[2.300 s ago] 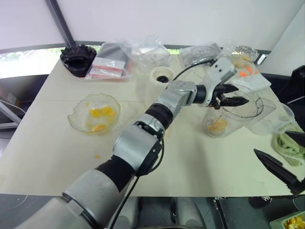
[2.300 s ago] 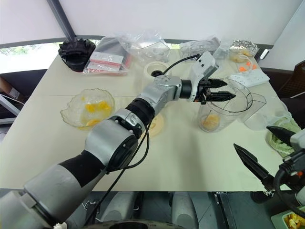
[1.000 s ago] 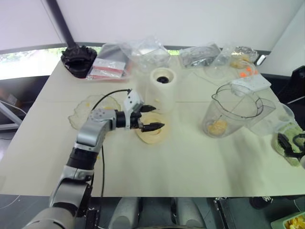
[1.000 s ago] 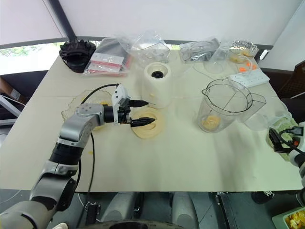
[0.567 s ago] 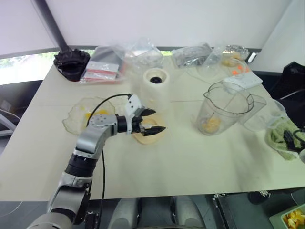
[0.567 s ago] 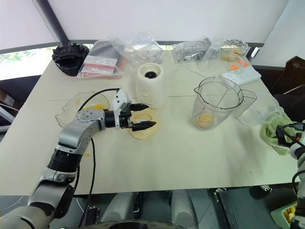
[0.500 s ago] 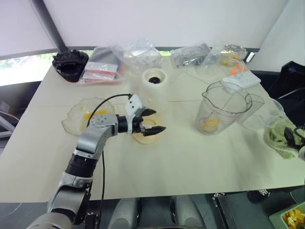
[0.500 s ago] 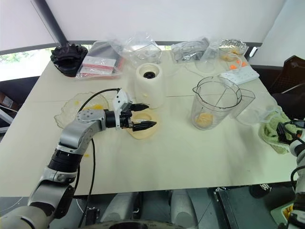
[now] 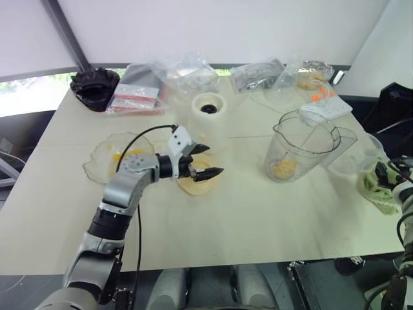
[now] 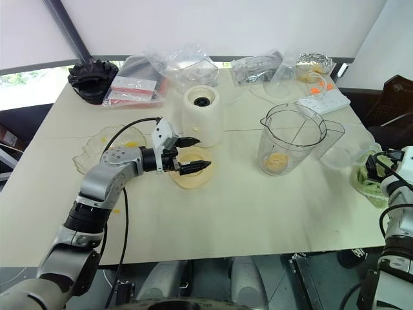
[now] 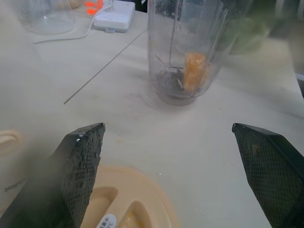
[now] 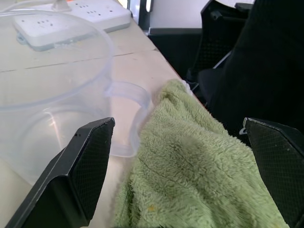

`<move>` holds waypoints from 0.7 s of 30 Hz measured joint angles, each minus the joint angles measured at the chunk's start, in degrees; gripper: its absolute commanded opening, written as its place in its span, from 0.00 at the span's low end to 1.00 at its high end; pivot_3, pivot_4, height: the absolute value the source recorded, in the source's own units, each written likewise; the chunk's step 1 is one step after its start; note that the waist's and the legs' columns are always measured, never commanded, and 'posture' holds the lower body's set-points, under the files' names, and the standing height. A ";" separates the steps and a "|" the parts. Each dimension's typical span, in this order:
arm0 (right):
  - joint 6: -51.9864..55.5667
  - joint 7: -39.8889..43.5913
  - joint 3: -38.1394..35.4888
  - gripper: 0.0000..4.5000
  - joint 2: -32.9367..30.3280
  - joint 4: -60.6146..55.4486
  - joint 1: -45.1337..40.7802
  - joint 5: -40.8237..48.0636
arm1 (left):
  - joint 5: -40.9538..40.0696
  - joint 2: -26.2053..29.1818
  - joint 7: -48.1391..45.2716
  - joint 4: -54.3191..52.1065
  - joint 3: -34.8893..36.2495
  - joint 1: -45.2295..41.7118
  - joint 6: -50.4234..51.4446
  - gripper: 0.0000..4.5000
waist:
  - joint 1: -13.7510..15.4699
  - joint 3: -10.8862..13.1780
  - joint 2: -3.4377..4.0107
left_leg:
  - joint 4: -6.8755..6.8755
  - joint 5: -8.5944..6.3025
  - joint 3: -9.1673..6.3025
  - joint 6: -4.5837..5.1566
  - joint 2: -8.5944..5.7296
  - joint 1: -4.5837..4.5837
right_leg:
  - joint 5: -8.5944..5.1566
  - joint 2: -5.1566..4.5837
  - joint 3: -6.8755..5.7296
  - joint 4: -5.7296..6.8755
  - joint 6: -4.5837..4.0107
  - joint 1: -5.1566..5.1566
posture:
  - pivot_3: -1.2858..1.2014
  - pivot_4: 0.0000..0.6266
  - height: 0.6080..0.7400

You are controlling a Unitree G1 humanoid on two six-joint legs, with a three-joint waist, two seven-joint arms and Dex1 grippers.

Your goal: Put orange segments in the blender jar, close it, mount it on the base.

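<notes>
Blender jar (image 9: 302,147) lidless mid-table — bare tabletop (image 9: 258,219) ahead; cloth (image 12: 190,166) seemingly at edge

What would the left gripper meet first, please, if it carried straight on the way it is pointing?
Probably the blender jar: the left gripper is open above the cream lid, aimed across bare table at it, though depth is uncertain.

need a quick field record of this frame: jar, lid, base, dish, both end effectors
blender jar: upright on the table, no lid, orange segments at the bottom
lid: flat on the table, in front of the base
base: upright, socket bare
dish: clear, a few orange pieces inside
left end effector: open, empty, above the lid
right end effector: open, empty, at the green cloth beside a clear cup
</notes>
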 measured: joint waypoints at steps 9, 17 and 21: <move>-2.84 -0.07 1.11 1.00 0.00 5.68 -3.41 -1.20 | 0.00 0.08 1.02 0.00 -0.01 0.00 -0.80 0.99 | -0.10 0.01 0.00 | -0.01 0.00 0.00 0.00 0.00 0.00 | 0.00 0.00 0.01 -0.01 0.00 0.00 | 0.52 0.24 1.00; -5.36 -0.69 2.06 1.00 -0.01 11.04 -7.21 -2.21 | 0.00 0.26 1.95 -0.15 -0.02 0.01 -0.94 0.99 | -0.19 0.01 0.00 | -0.04 0.00 0.00 0.00 -0.01 0.01 | 0.00 0.00 0.01 -0.01 0.00 0.00 | 0.52 0.24 1.00; -6.69 -1.03 2.58 1.00 -0.01 14.10 -8.49 -2.72 | 0.00 0.67 2.18 -0.73 -0.02 0.01 -0.94 0.99 | -0.23 0.02 0.00 | -0.05 0.00 0.00 0.00 -0.01 0.02 | 0.00 0.00 0.02 -0.02 0.00 0.00 | 0.52 0.24 1.00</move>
